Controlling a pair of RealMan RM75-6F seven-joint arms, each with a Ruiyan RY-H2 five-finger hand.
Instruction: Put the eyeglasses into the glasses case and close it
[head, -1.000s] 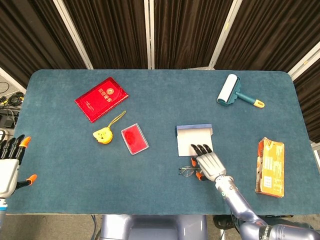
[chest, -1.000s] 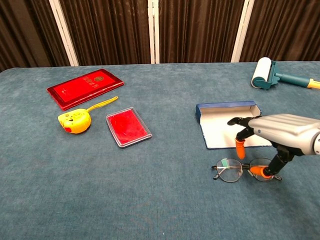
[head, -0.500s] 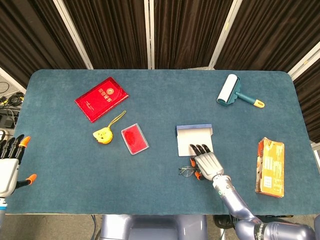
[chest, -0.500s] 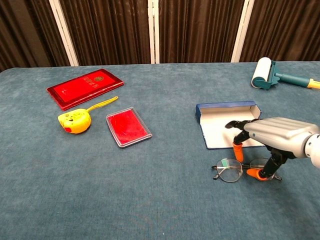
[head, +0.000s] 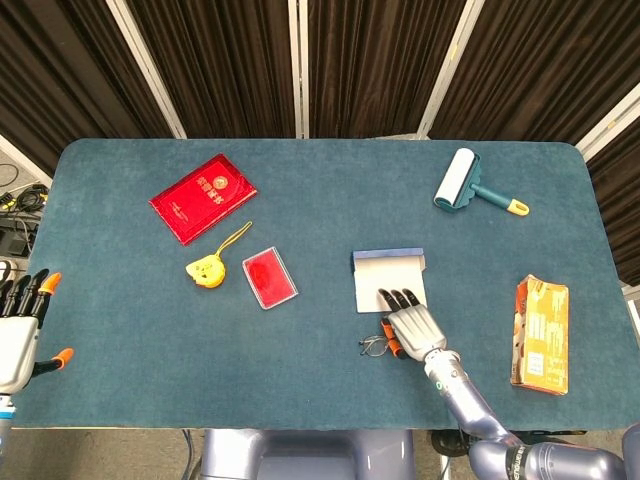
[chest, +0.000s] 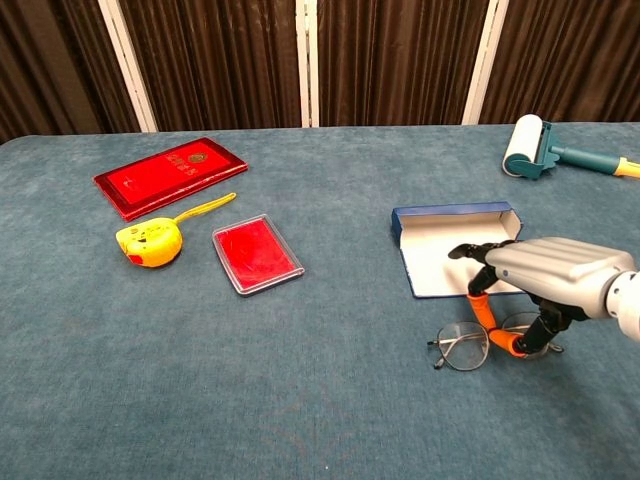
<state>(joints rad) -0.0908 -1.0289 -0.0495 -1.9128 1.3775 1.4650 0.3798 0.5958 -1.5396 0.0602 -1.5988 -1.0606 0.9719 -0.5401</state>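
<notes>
The eyeglasses (head: 373, 346) (chest: 462, 347) lie on the blue cloth just in front of the open glasses case (head: 390, 280) (chest: 440, 255), a white tray with a blue raised lid edge. My right hand (head: 412, 326) (chest: 550, 272) hovers over the right half of the glasses. Its orange-tipped thumb and a finger (chest: 482, 306) pinch the frame near the bridge, and the glasses sit tilted. The right lens is partly hidden under the hand. My left hand (head: 20, 328) hangs with fingers spread and nothing in it, beyond the table's left edge, in the head view only.
A red booklet (head: 203, 197), a yellow tape measure (head: 205, 270) and a red card holder (head: 270, 277) lie on the left half. A lint roller (head: 458, 180) is at the back right. An orange box (head: 541, 333) lies near the right edge.
The right hand's thumb and finger have drawn together on the glasses frame. The glasses have shifted slightly and tilted. The left hand has not moved.
</notes>
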